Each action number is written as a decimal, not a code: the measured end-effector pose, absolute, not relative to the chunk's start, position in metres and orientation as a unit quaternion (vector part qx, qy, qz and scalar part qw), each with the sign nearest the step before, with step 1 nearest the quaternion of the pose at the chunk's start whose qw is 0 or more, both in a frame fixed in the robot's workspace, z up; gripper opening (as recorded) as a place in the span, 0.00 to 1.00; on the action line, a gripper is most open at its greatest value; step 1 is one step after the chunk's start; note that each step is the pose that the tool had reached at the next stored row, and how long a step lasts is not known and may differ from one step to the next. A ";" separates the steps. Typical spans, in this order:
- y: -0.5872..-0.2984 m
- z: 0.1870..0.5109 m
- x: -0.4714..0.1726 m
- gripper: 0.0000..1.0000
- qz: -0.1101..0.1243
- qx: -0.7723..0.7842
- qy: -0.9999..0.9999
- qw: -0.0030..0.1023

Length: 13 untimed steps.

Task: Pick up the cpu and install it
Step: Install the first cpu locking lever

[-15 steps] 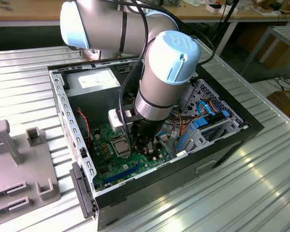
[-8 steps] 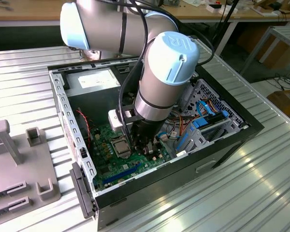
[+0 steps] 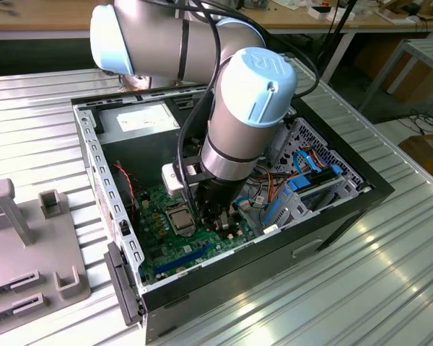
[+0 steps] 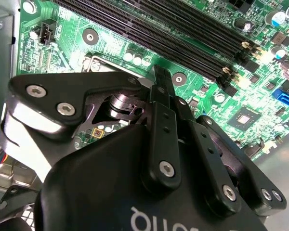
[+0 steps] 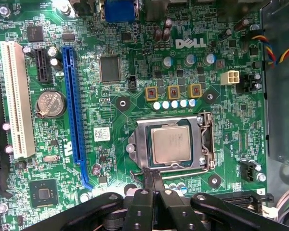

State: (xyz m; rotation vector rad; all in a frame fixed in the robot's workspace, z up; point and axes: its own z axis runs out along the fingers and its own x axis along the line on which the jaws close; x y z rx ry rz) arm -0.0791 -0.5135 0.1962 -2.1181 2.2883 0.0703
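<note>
Black two-finger gripper (image 5: 152, 180) is filling the lower foreground in both wrist views; in the first wrist view its fingertips are pressing together into one thin point, nothing between them, just touching the near edge of the socket frame. The cpu (image 5: 170, 145), a small flat square chip with a dull silver metal lid, is sitting centre-right in the first wrist view, already inside the black square socket with its metal frame (image 5: 203, 144). Green motherboard (image 5: 111, 110) is surrounding it; long blue slot (image 5: 72, 106) left of centre. In the exterior view the arm is reaching down into the open black computer case (image 3: 346, 209) on the ribbed metal table (image 3: 361, 288). Judgement: placement looks done; the seating or latching stage appears to be in hand. Care needed: pressure near the frame stays light and square.
</note>
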 end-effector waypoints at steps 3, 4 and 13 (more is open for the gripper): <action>-0.513 0.195 -0.079 0.11 0.023 -0.679 0.734 0.011; -0.513 0.195 -0.079 0.11 0.023 -0.679 0.734 0.011; -0.514 0.195 -0.078 0.11 0.023 -0.679 0.733 0.011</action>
